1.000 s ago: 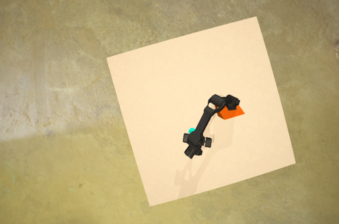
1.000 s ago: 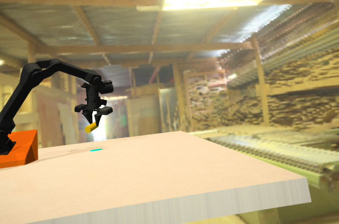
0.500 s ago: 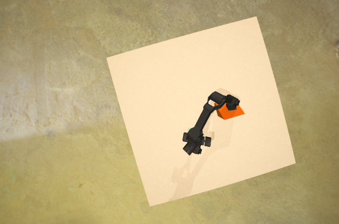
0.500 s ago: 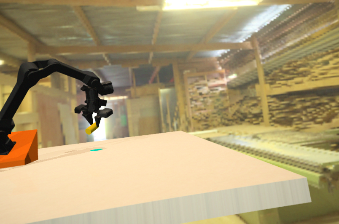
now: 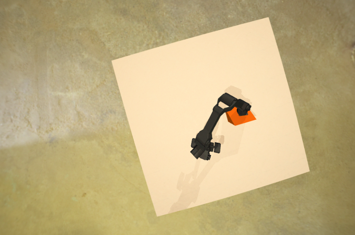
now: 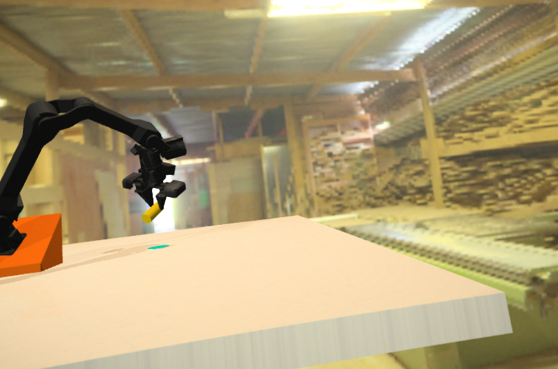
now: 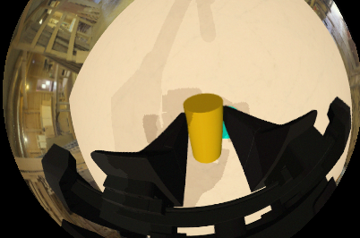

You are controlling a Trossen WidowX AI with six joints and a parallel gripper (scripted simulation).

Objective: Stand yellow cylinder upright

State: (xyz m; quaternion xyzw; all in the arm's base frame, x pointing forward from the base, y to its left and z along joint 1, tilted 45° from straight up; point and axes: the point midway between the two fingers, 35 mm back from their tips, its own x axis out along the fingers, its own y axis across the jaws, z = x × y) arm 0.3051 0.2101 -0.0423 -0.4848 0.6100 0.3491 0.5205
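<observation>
My gripper (image 6: 154, 204) (image 7: 203, 113) is shut on the yellow cylinder (image 6: 150, 213) (image 7: 206, 138), whose sides touch both fingers. The cylinder is in the air above the table, tilted, with one end pointing down and to the left in the exterior view. The cyan circle (image 6: 158, 247) lies flat on the table below the gripper. In the wrist view the circle (image 7: 224, 130) is partly hidden behind the cylinder and the right-hand finger. In the top view the arm hides the cylinder, the circle and the fingertips.
The arm's orange base block (image 5: 236, 120) (image 6: 32, 243) stands on the pale square table (image 5: 177, 83) (image 6: 279, 285) (image 7: 251, 39). The table's near edge runs along the bottom of the exterior view. Shadows of the arm fall across the table top.
</observation>
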